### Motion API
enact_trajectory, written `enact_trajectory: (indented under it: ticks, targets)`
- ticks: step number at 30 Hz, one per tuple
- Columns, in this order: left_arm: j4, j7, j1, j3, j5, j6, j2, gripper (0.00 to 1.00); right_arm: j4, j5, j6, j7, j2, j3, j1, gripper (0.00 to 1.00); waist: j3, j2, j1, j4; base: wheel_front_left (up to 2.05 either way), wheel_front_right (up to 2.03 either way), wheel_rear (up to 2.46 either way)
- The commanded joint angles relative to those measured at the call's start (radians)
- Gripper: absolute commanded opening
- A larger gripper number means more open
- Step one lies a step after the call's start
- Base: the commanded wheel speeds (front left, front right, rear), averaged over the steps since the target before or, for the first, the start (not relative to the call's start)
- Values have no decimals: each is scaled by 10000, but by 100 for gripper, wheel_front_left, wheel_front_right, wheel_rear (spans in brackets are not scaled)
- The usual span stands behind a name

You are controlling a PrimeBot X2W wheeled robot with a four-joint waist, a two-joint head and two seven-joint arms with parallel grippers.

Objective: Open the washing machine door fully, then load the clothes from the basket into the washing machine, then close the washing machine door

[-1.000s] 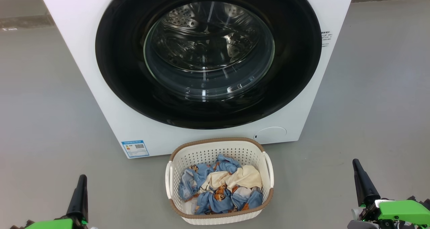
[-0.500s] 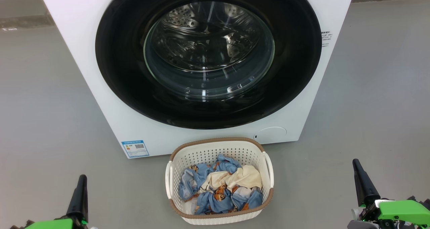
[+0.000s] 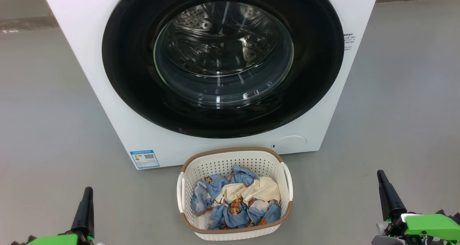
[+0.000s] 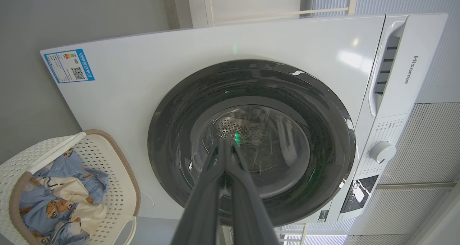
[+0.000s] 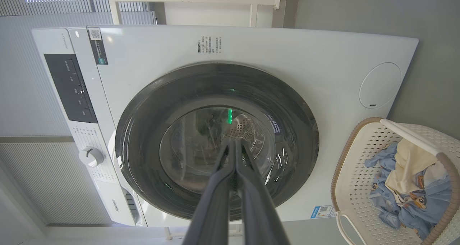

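The white washing machine (image 3: pixel 118 130) stands ahead, its round black washing machine door (image 3: pixel 136 94) shut flat against the front, steel drum visible through the glass. In front of it on the floor sits the cream basket (image 3: pixel 233 162) holding the clothes (image 3: pixel 235 200), blue bear-print fabric with a cream piece. My left gripper (image 3: pixel 87 190) is shut at the lower left, well back from the basket. My right gripper (image 3: pixel 380 173) is shut at the lower right, also apart from everything. Both wrist views look at the door (image 4: pixel 172 137) (image 5: pixel 143 130) past closed fingertips (image 4: pixel 225 142) (image 5: pixel 234 142).
Grey floor (image 3: pixel 395 112) spreads on both sides of the machine. A blue energy label (image 3: pixel 144 159) sits at the machine's lower left. The control panel with a dial (image 4: pixel 382 151) (image 5: pixel 91 156) runs along the machine's top. A white frame and a wall stand behind.
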State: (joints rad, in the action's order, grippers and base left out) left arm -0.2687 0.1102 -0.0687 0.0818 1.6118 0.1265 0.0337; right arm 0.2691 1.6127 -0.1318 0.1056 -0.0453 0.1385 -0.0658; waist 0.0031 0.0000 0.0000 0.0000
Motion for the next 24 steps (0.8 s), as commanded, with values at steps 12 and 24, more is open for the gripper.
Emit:
enact_trajectory:
  ticks: [12, 24]
  targets:
    - [240, 27, -392, 316, -28, 42, 166, 0, -244, -37, 11, 73, -49, -252, -421, 0, 0, 0, 0, 0, 0, 0, 0]
    - [-362, -117, 282, -138, -32, 1, -154, 100, 392, -24, 0, -133, 128, -60, 281, 100, 27, 0, 7, 0, 0, 0, 0]
